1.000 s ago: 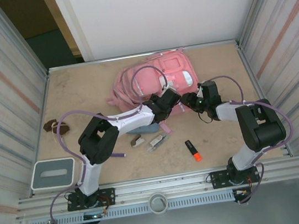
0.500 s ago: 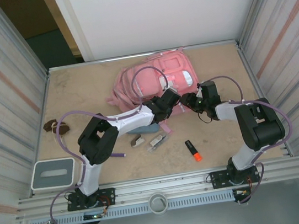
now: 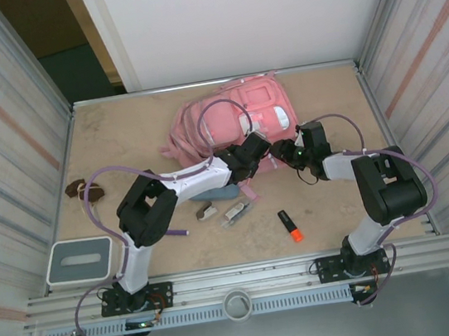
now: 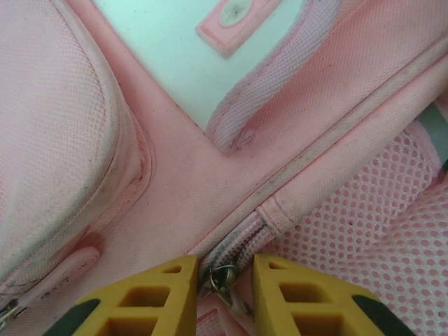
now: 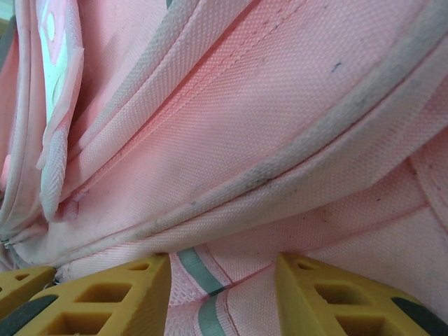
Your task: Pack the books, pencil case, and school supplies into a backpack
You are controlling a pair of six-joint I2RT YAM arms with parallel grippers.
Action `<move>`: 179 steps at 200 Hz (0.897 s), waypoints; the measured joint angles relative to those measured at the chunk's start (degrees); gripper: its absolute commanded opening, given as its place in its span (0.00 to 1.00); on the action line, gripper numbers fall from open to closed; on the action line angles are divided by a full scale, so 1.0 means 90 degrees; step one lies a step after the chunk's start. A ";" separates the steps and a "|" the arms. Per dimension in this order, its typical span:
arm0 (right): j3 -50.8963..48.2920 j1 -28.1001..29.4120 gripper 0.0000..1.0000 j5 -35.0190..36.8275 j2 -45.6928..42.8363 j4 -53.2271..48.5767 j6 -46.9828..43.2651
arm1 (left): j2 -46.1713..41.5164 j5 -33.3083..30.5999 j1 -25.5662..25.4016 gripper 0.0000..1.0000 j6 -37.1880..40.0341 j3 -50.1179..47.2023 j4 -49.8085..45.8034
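Progress: early, nothing seen going in yet.

- Highlighter (image 3: 289,226), orange and black, lies on the bench (image 3: 120,141), well to the near side of the backpack (image 3: 226,118) and farthest out from it.
- Purple pen (image 3: 180,233) lies on the near-left side of the backpack, beside the left arm's elbow.
- Stapler-like piece (image 3: 206,212) and clear clip piece (image 3: 236,211) sit side by side, near the backpack's near edge, a bit closer to it than the pen.
- Pencil case (image 3: 212,195), blue-grey, is just off the backpack's near edge and partly under the left forearm.
- Backpack lies flat mid-bench, front up. Its zips look closed.
- Books: cannot tell whether they are already inside.

So, as a judgement: the step in hand is opening a zip. All the loose supplies and the pencil case are left to load, and then the backpack has to be closed.

Left tool (image 4: 225,264) is at the backpack's near edge, on a zip seam beside the mesh pocket. Its fingers (image 4: 171,280) are drawn in to a narrow gap with the metal zip pull (image 4: 224,275) between them, which reads as a pinch on the pull.

Right tool (image 5: 224,266) is at the backpack's near-right edge, roughly half spread. Pink fabric with a grey stripe fills the gap. Cannot tell whether it clamps a fold or only rests against it.
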 measured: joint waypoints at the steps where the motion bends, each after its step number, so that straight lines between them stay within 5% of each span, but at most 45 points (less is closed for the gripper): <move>1: 0.0000 0.0000 0.42 0.0000 0.0000 0.0002 0.0000 | 0.0000 0.0005 0.0000 0.29 0.0000 0.0000 0.0000; 179: 0.0000 0.0000 0.42 -0.0019 0.0000 -0.0002 0.0000 | -0.0243 0.0338 -0.0044 0.27 -0.0359 -0.0573 0.0100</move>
